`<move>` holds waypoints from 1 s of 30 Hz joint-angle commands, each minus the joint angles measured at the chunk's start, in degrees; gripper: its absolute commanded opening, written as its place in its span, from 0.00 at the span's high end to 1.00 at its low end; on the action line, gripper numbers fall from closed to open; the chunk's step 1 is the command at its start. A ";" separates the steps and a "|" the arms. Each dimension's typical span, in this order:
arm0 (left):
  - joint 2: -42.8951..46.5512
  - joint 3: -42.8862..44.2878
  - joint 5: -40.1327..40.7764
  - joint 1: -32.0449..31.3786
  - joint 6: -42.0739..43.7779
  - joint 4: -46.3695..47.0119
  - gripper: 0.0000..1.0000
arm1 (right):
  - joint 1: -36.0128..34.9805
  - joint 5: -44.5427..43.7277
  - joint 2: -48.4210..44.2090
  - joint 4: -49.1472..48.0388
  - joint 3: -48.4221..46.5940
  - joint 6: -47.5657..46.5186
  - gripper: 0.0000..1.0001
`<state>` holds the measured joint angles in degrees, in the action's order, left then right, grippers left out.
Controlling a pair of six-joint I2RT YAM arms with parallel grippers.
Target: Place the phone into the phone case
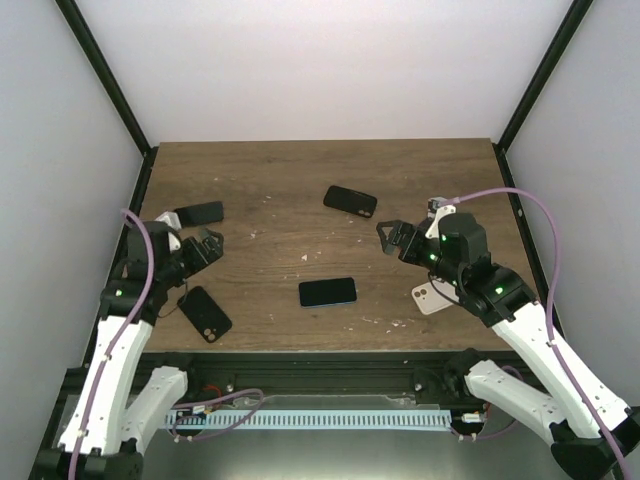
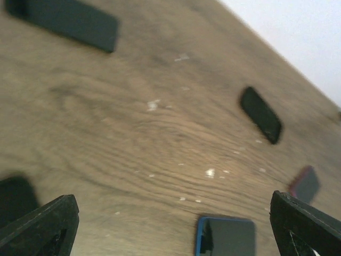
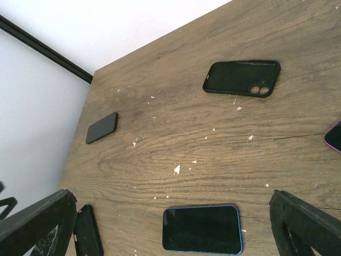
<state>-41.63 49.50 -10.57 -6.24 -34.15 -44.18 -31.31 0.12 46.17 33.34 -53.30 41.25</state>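
The phone [image 1: 327,292] has a blue rim and a dark screen. It lies flat, screen up, near the middle of the bench [image 1: 300,170], a bit toward 6 o'clock. Nothing is touching it.

The phone case [image 1: 350,200] is black and empty. It lies open side up, and the camera hole shows in the right wrist view. It sits at about 1 o'clock from the phone, well apart from it.

The left claw [image 1: 208,246] is at about 10 o'clock from the phone. Its two fingers are spread as wide as they go and it holds nothing. The right claw [image 1: 386,239] is at about 2 o'clock from the phone. It is wide open too, and its fingers are empty. Both claws point in toward the middle of the bench.

Other things lie around. A dark phone [image 1: 200,214] is at 10 o'clock, just past the left claw. A black flat thing with camera spots [image 1: 205,313] is at 8 o'clock, near the front edge. A pale phone [image 1: 432,296] is at 3 o'clock, partly under the right arm. Small white specks are scattered on the wood.
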 commanded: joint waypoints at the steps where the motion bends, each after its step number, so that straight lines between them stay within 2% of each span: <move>1: -5.35 -0.18 12.26 0.66 -6.50 -6.23 0.01 | 0.36 0.41 -0.77 -0.64 0.20 0.44 0.00; 5: -10.31 -2.92 17.52 1.99 -9.01 -6.99 0.05 | 0.36 0.32 -1.04 -0.53 0.23 0.24 0.00; 9: -13.80 -7.23 18.17 5.12 -12.85 -5.50 0.10 | 0.36 0.16 -1.83 -0.41 0.27 0.12 0.00; 15: -19.21 -12.68 18.39 7.01 -17.96 -1.07 0.40 | 0.37 0.47 -3.85 -1.40 1.53 0.11 0.00; 18: -22.30 -13.95 21.56 6.97 -20.40 -0.57 0.48 | 0.35 1.08 -4.57 -1.90 2.17 0.14 0.00; 22: -25.23 -16.19 22.09 6.98 -21.52 1.56 0.52 | 0.37 1.54 -4.27 -1.42 1.94 0.14 0.00; 30: -27.78 -18.81 21.44 6.97 -21.35 4.06 0.54 | 0.36 2.19 -3.58 -1.17 3.42 2.09 0.00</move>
<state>-68.55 32.23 10.28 0.40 -54.52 -42.81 -31.31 1.52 42.24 32.51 -50.46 41.89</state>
